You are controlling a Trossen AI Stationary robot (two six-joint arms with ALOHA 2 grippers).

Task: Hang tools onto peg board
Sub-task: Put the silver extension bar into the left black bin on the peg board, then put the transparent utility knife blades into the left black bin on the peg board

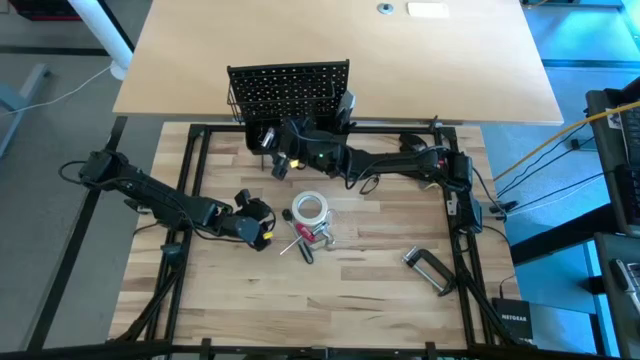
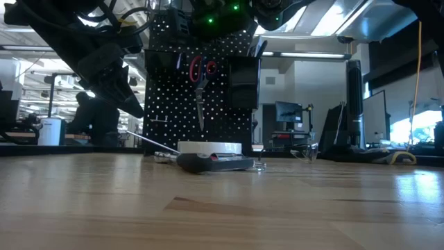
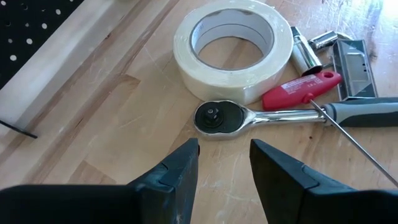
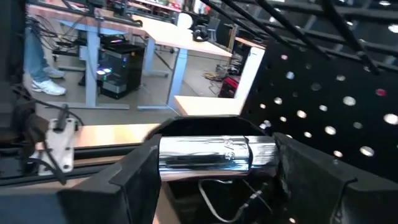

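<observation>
While you scan from above, "NETGEAR" reads clearly; the right gripper (image 1: 272,140) meets the peg board (image 1: 290,88) at twelve o'clock. Low down, red scissors (image 2: 199,80) hang there. Your left gripper (image 3: 224,165), spread empty, faces ratchet (image 3: 249,116) and tape roll (image 3: 233,46). Right fingers (image 4: 134,177) pinch a chrome cylinder (image 4: 217,154).

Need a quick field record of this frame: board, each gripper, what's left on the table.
peg board: upright at the table's far side; red-handled scissors already hanging on it
right gripper: at the board, fingers wide around a shiny metal cylinder
left gripper: open, empty, low over the table just short of the ratchet
table cluster: tape roll, ratchet, red-handled screwdriver, small metal bits
apart: C-clamp, lying toward the right front
</observation>
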